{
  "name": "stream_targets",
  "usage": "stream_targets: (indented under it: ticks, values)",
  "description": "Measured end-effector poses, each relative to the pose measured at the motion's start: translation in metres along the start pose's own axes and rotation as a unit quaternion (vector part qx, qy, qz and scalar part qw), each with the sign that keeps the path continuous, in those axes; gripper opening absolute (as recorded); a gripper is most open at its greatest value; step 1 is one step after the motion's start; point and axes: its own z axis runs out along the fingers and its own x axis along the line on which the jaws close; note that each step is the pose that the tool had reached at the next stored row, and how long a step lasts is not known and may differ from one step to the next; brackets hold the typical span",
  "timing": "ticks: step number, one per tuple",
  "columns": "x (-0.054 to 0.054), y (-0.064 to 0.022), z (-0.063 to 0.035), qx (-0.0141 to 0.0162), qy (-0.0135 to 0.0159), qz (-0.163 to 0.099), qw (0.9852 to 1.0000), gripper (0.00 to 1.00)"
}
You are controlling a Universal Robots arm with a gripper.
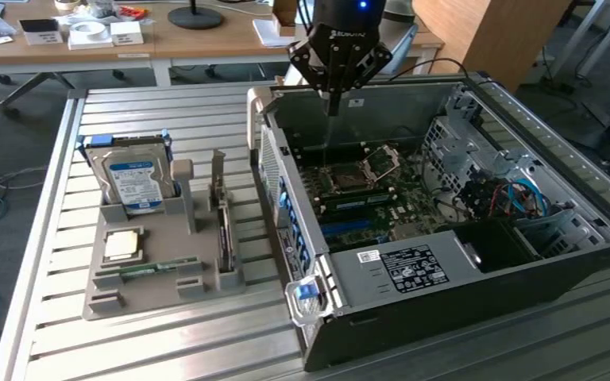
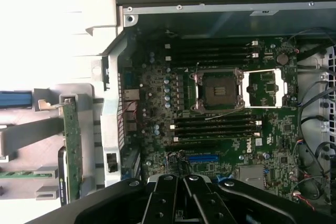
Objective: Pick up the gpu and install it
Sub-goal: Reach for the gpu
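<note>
While its fingers are clenched together on nothing, the gripper (image 1: 333, 101) hangs over the open computer case (image 1: 422, 329), above the motherboard (image 1: 390, 202) and near the processor socket (image 1: 360, 173). The gpu (image 1: 223, 226) stands on edge in a grey holder (image 1: 152, 305) on the slatted table (image 1: 156, 111). It is just beside the case on the exterior view's left, well apart from the gripper. A hard drive (image 1: 136, 178) stands in the same holder.

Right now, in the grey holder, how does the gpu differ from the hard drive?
Shape: the hard drive is boxy, while the gpu is a thin flat card.
Look: the hard drive carries a blue-white label; the gpu shows a dark board.
Place: the gpu stands on the side nearer the computer case; the hard drive is further to the exterior view's left.
Both stand on edge in the grey holder, outside the case.
</note>
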Motion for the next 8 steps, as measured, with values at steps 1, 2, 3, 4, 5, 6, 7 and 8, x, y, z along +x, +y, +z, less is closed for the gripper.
stream_targets:
  ticks: [1, 2, 3, 4, 5, 6, 7, 8]
  values:
    - [0.0013, -0.0001, 0.0000, 0.0000, 0.0000, 0.000, 1.0000, 0.11]
    - [0.0024, -0.0002, -0.0001, 0.0000, 0.0000, 0.000, 1.0000, 0.11]
    - [0.0037, -0.0003, -0.0001, 0.0000, 0.0000, 0.000, 1.0000, 0.11]
    - [0.0050, -0.0004, -0.0001, 0.0000, 0.0000, 0.000, 1.0000, 0.11]
    - [0.0063, -0.0005, -0.0002, 0.0000, 0.0000, 0.000, 1.0000, 0.11]
    - [0.0077, -0.0006, -0.0002, 0.0000, 0.0000, 0.000, 1.0000, 0.11]
    - [0.0090, -0.0007, -0.0002, 0.0000, 0.0000, 0.000, 1.0000, 0.11]
    - [0.0104, -0.0008, -0.0003, 0.0000, 0.0000, 0.000, 1.0000, 0.11]
